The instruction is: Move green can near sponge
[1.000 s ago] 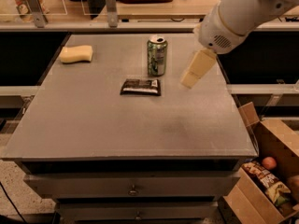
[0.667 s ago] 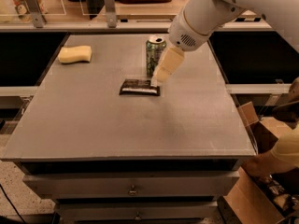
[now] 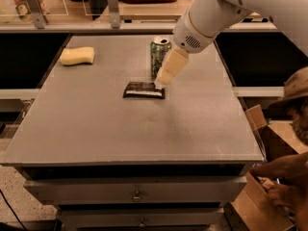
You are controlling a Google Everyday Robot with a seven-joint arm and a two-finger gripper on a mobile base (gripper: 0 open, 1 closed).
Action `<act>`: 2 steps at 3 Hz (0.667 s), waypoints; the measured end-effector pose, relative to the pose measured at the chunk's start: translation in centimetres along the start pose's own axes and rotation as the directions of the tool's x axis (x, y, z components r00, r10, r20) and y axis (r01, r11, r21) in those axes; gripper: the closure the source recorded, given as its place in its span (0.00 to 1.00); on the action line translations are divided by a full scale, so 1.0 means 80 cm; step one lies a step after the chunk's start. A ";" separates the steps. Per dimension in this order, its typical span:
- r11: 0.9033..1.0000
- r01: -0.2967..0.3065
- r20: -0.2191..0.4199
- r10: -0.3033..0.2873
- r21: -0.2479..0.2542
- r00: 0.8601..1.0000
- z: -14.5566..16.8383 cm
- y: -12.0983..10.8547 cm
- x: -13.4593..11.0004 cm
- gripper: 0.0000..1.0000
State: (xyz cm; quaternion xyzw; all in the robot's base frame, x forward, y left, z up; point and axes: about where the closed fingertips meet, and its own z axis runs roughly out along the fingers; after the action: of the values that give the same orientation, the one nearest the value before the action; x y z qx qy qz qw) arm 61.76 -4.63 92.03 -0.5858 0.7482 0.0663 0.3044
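One green mottled drink can [image 3: 158,56], one pale yellow soft sponge [image 3: 77,56], one flat dark packet [image 3: 143,90], one grey table [image 3: 96,129].
The can stood just behind the packet, well apart from the sponge; the cream gripper [image 3: 161,80], its grip impossible to tell, had shifted left, overlapping the can's right side.

White rounded arm [image 3: 231,6] with vented wrist [image 3: 191,38], cream gripper [image 3: 160,82] over table [image 3: 96,129].
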 end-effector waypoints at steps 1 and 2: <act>1.000 -0.031 0.031 0.031 0.002 0.999 0.019 -0.025 0.007 0.00; 0.999 -0.042 0.070 0.041 0.006 0.997 0.035 -0.054 0.011 0.00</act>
State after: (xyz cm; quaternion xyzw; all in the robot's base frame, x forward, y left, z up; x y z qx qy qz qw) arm 66.65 -5.40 90.37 -0.5664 0.7494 0.0903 0.3308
